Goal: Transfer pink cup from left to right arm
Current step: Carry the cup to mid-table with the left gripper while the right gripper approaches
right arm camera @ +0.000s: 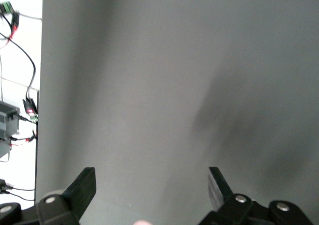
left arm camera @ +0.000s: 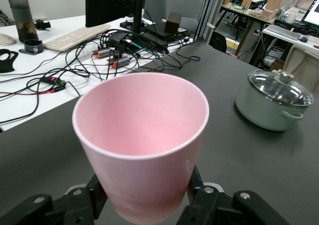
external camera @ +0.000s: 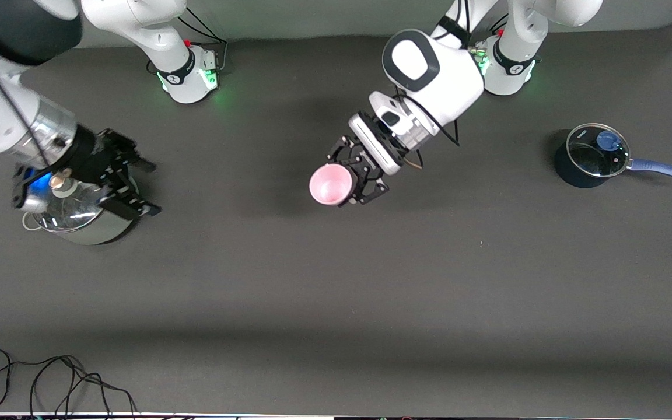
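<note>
Overhead, we list the left gripper point(external camera: 352, 179), jaws clamped on the pink cup point(external camera: 331, 184), and the right gripper point(external camera: 132, 185), jaws apart, over a lidded pot point(external camera: 88, 224); both wrist views show cabled desks.

Mid-table: left gripper point(external camera: 354, 175) up in the air, clamped on the pink cup point(external camera: 331, 184), mouth unobstructed. Bare mat around and nearer the camera. Right gripper point(external camera: 129, 186), fingers wide, over the lidded steel pot point(external camera: 76, 219) at its own end. Blue saucepan point(external camera: 590, 156) well apart at the left arm's end. Cable tangle point(external camera: 56, 379) at the near edge.
</note>
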`<state>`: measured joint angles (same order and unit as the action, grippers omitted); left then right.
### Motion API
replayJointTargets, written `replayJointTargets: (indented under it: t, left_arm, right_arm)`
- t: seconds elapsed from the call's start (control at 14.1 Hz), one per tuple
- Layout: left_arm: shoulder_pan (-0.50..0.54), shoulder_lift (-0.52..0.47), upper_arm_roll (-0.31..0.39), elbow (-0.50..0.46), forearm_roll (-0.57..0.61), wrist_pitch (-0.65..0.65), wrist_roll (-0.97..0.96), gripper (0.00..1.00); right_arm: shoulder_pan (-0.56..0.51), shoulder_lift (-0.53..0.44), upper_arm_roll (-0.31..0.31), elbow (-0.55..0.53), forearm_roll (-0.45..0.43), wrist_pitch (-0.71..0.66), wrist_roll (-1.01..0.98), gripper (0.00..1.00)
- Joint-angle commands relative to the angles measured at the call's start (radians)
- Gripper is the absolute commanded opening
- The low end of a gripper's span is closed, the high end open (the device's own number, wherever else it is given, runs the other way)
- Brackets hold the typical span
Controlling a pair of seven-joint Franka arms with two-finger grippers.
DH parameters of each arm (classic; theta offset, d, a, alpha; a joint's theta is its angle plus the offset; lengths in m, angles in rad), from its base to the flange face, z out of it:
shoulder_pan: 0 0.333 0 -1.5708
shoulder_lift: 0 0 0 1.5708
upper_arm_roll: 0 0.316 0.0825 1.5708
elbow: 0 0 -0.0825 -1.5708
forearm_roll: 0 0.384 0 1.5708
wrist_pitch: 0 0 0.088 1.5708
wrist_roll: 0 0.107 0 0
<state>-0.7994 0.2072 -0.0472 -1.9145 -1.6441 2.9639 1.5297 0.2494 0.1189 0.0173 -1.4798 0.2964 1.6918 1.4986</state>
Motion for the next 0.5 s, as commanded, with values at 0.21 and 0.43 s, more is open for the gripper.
replayJointTargets:
  t: [0.21,0.43]
  left_arm:
    - [-0.05,-0.075,0.021,-0.02,-0.013,0.03,-0.048,0.41]
    - [-0.064,-0.074,0.021,-0.02,-0.013,0.046,-0.049,0.41]
  right_arm:
    - [0.163,0.123,-0.005,0.187,0.0,-0.07,0.166,0.95]
    - [0.234,0.139,-0.005,0.208,0.006,-0.072,0.183,0.96]
